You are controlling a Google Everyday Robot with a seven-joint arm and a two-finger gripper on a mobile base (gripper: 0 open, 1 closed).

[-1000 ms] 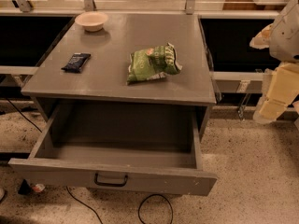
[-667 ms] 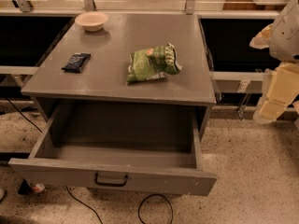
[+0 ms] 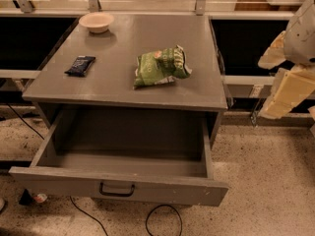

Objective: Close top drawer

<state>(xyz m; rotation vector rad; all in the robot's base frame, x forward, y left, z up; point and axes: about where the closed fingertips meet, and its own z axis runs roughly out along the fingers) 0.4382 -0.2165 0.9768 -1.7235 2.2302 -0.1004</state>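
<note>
The top drawer [image 3: 177, 191] of the grey cabinet is pulled far out toward the camera. Its scuffed flat front carries a small dark handle [image 3: 117, 189] at the centre, and its inside looks empty. The cabinet top [image 3: 123, 90] sits above and behind it. My gripper [image 3: 287, 85], on the white and cream arm, hangs at the right edge of the camera view. It is to the right of the cabinet, level with its top and well apart from the drawer. It holds nothing that I can see.
On the cabinet top lie a green chip bag [image 3: 160, 67], a dark packet [image 3: 79, 65] and a pale bowl [image 3: 96, 21]. A black cable [image 3: 162, 215] loops on the speckled floor under the drawer front. A metal rail [image 3: 251, 80] runs behind on the right.
</note>
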